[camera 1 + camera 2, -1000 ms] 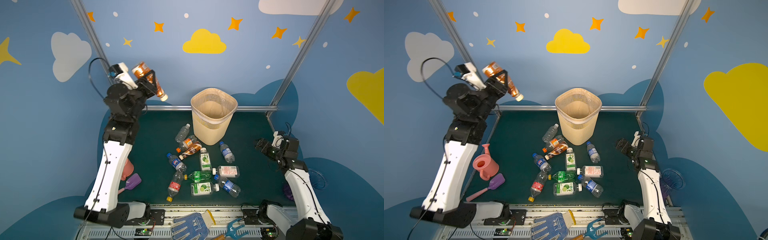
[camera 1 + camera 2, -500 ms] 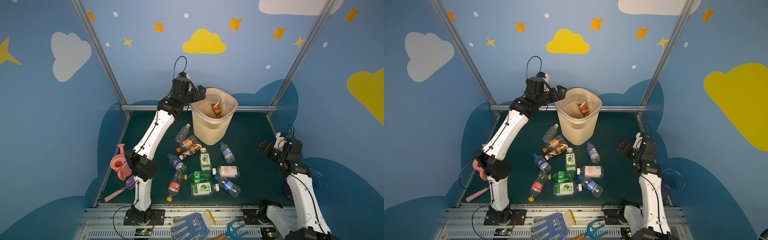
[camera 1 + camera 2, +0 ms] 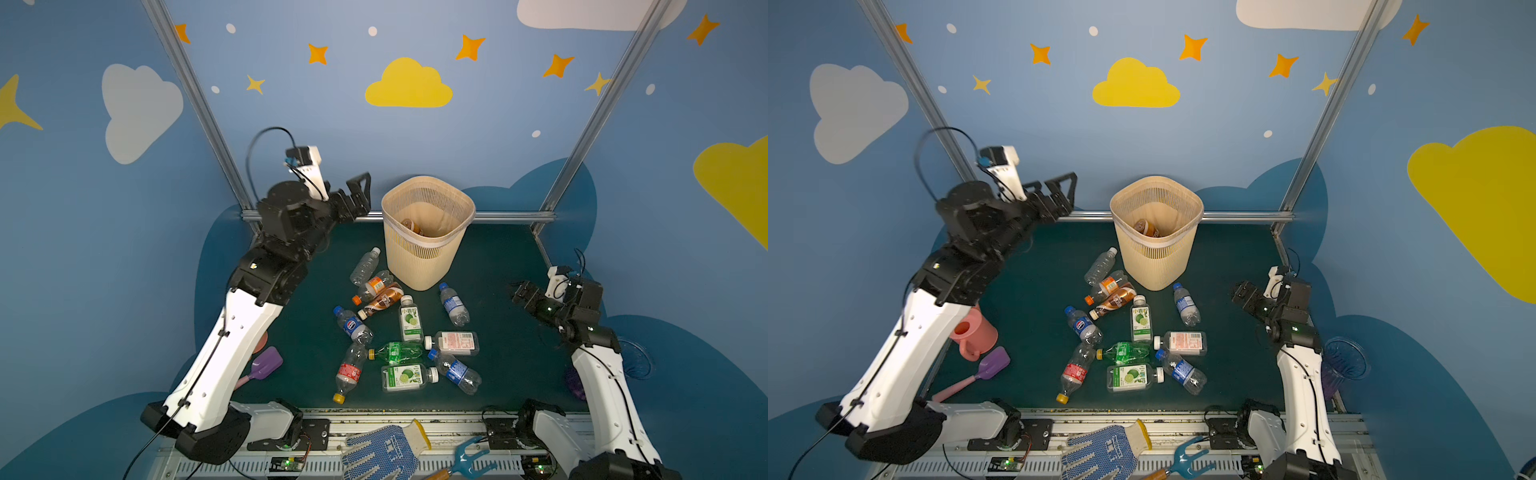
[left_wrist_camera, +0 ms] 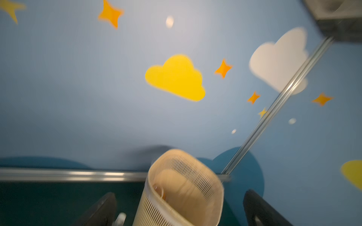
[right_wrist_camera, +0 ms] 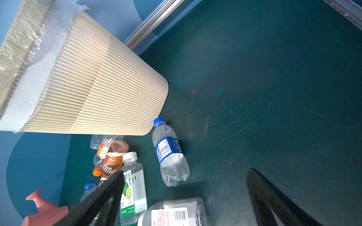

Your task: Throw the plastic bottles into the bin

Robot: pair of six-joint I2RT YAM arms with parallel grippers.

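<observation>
Blue walls (image 3: pixel 332 124) with stars and clouds enclose a dark green counter (image 3: pixel 503 266). Above it the left jaws stand spread wide and empty, raised just beside the rim of the beige slatted bin (image 3: pixel 419 262), which shows between them in the left wrist view. One orange-brown bottle (image 3: pixel 412 227) lies inside the bin. Low over the counter the right jaws, also released and empty, hover well apart from the bin; a blue-capped bottle (image 5: pixel 169 154) lies nearest ahead of them, the other plastic bottles (image 3: pixel 409 322) scattered beyond.
</observation>
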